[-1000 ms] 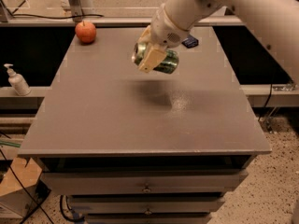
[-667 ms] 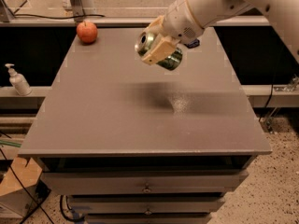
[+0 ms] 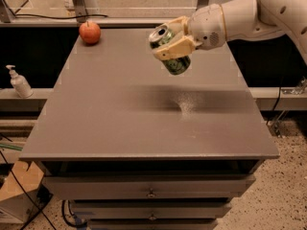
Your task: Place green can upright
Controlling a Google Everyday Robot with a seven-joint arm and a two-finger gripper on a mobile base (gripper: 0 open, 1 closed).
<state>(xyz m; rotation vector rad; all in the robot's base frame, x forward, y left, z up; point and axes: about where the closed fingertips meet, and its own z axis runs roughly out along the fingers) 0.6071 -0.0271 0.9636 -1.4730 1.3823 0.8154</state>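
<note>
- Containers: near the work area, besides a cardboard box, are the drawers [image 3: 151, 188] under the table [image 3: 120, 123]. They are pushed in, so their contents can't be seen.
- A pump bottle [image 3: 19, 82] stands upright on the lower ledge left of the table. Can't tell its fill level.
- A cardboard box [image 3: 18, 183] sits on the floor at bottom left. Its inside is not visible.
- The green can [image 3: 179, 65] is in the air over the far-centre part of the table, not touching it. Its shadow falls on the tabletop below.
- Can orientation: tilted, not upright. The long axis runs diagonally, with the silver pull-tab end up and to the left, facing partly toward the camera. The bottom end points down and to the right.
- The gripper [image 3: 163, 42] comes in from the right on the white arm [image 3: 249, 16], roughly level with the table's far half. Its fingers [image 3: 175, 47] are clamped across the can's upper body, one on the near side and one on the far side.
- A red apple [image 3: 89, 32] sits at the far-left corner of the table, well apart from the can.
</note>
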